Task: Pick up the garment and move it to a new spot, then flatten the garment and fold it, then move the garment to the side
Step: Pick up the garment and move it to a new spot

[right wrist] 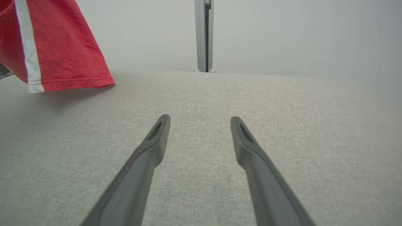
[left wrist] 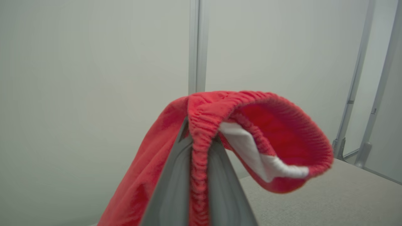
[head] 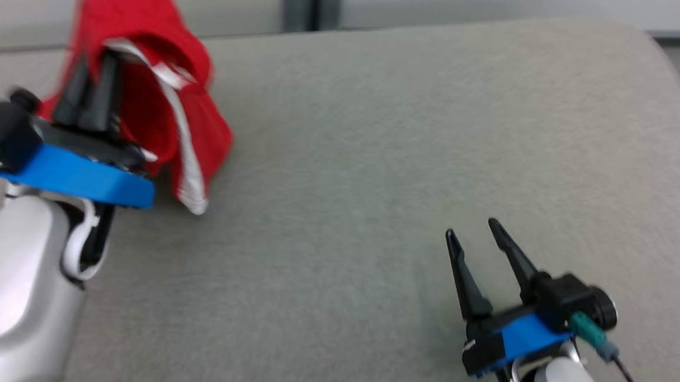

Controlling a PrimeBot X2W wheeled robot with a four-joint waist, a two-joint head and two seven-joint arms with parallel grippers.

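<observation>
The garment (head: pixel 147 61) is a pair of red shorts with a white side stripe and an elastic waistband. It hangs lifted above the grey cushion at the upper left of the head view, its lower hem near the surface. My left gripper (head: pixel 94 61) is shut on the waistband; in the left wrist view the red elastic band (left wrist: pixel 201 138) is pinched between the two fingers. My right gripper (head: pixel 473 226) stands open over bare fabric at the lower right, well apart from the garment (right wrist: pixel 62 56), with nothing between its fingers (right wrist: pixel 157 138).
The work surface is a wide grey upholstered cushion (head: pixel 377 158) with a rounded far right corner. A pale wall and a grey metal post (right wrist: pixel 204 34) stand behind its far edge. More metal frame legs (left wrist: pixel 355 125) show at the right of the left wrist view.
</observation>
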